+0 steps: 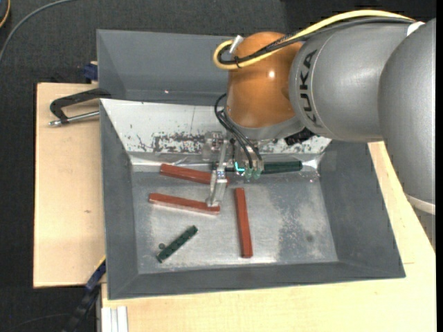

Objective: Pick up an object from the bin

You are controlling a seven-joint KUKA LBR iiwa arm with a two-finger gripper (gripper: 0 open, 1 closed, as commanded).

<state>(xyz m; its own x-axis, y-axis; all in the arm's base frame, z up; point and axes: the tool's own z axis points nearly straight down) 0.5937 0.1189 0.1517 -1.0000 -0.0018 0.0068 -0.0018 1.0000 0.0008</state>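
Surroundings: dark floor beyond a grey metal bin [118, 185] on a light wooden board, whose base is scuffed and speckled; we look down into it from above.
Arm: it comes in from the right, and its orange cover [259, 81] hangs over the far half of the bin.
Tool: the gripper [219, 189] points down into the bin, low over the base, left of centre.
Tool state: we cannot tell whether it is released or clenched, and we see nothing carried in it.
Nearest thing: the middle red bar [178, 203], a long flat stick lying nearly level. Its right end sits right at the gripper's tip, touching it or just under it; we cannot say which.
Neighbours: the upper red bar [184, 173] lies just behind the tip, and the third red bar [242, 227] runs towards us just to its right.
Further off: one dark green piece [176, 243] lies near the front left, well apart from the tool. A second dark green piece [282, 165] rests against the far wall.
Done so far: we judge that the tool is down among the bars, nothing more.
Left to do: every thing lies flat on the base, so by our reading the grasp is not yet confirmed and the lift out of the bin is not yet made.
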